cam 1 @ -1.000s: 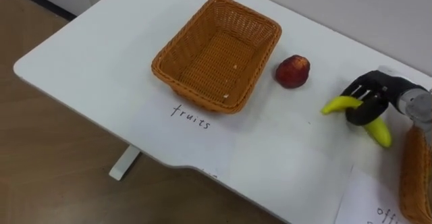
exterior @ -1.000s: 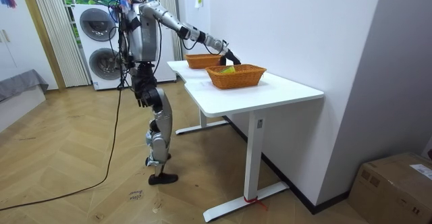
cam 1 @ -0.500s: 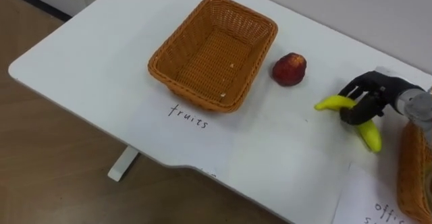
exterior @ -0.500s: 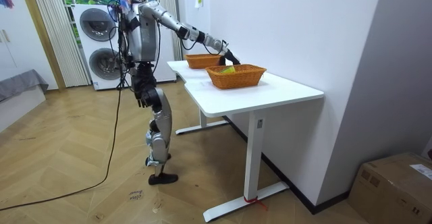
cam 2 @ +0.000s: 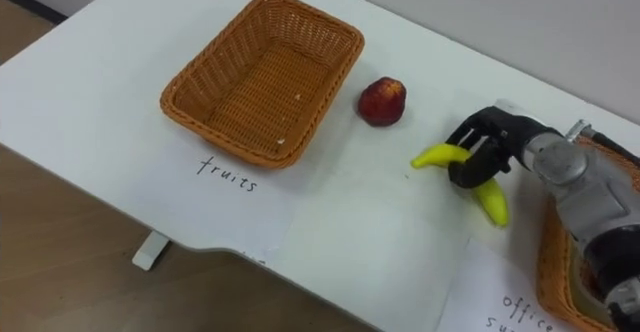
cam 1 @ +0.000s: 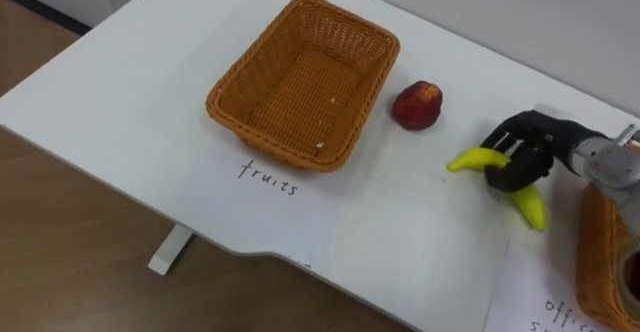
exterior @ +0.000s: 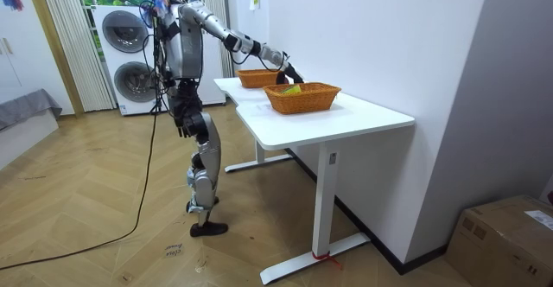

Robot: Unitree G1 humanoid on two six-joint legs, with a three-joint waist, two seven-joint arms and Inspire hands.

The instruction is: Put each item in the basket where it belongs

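Using the big wicker basket (cam 1: pixel 300 82) as my reference and going left to right. Right up against its near rim there's a sheet of paper (cam 1: pixel 270 177) with a handwritten word on it, lying flat. Just right of the basket, close to its far right corner but not touching, sits a red fruit (cam 1: pixel 417 105), roundish, apple or peach sort of thing. Further right, past the red fruit, is the banana (cam 1: pixel 468 160). The right hand (cam 1: pixel 528 142) has its dark fingers curled round the middle of it, so both yellow ends stick out, one pointing back toward the basket and one toward the near edge. That red fruit is the one thing sitting between the banana and the basket. Way off to the right of the basket there's a second wicker basket (cam 1: pixel 598 262) with another handwritten sheet (cam 1: pixel 535 302) in front of it. Something dark is inside it, but I honestly can't make out what.

The surface is a plain white table (cam 1: pixel 120 72), with a white table foot (cam 1: pixel 165 252) and wood floor (cam 1: pixel 60 262) showing below the basket's side. In the room view the robot stands on the wood floor beside the table, right arm stretched out over it. Stacked washing machines (exterior: pixel 130 36) are behind the robot, and a cardboard box (exterior: pixel 505 231) sits on the floor well away from the basket, at the room view's right.
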